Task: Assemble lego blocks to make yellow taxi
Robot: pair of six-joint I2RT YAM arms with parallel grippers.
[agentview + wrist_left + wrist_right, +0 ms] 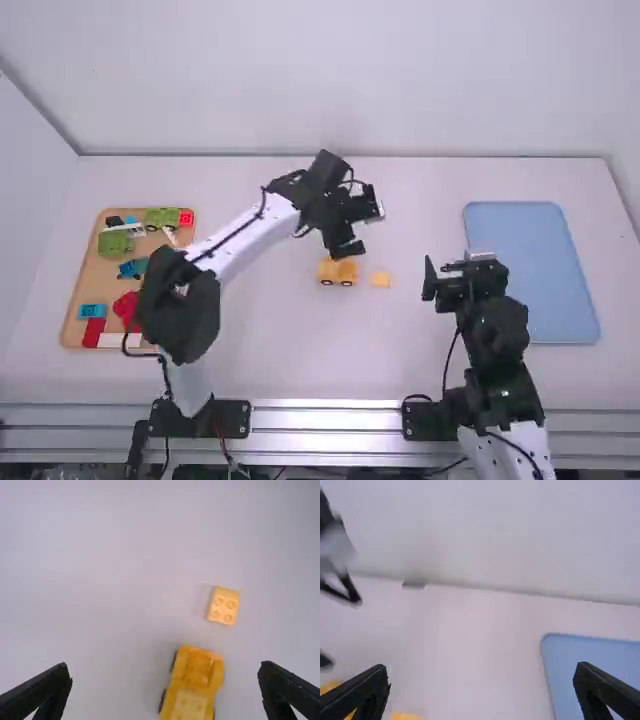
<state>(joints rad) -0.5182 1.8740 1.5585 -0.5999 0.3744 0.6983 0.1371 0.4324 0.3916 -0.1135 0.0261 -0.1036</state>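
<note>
My left gripper (pixel 362 228) is open above the table, just beyond the yellow vehicle (pixel 337 271). A small yellow block (pixel 380 279) lies a short way right of the vehicle, apart from it. In the left wrist view, the open left gripper (pixel 165 672) has the wheeled yellow vehicle (pixel 195 677) showing between its fingers, and the four-stud block (pixel 223 605) lies apart from it. To the right of both pieces, my right gripper (pixel 455 268) stands open. Its own view shows the right gripper (pixel 481 671) holding nothing, with the yellow block (pixel 406 716) at the lower edge.
A wooden tray (pixel 72 305) at the far left holds several green, red, blue and white pieces, partly behind the left arm. At the right lies a blue tray (pixel 530 270), its near-left part close to the right arm. A wall rises behind the table.
</note>
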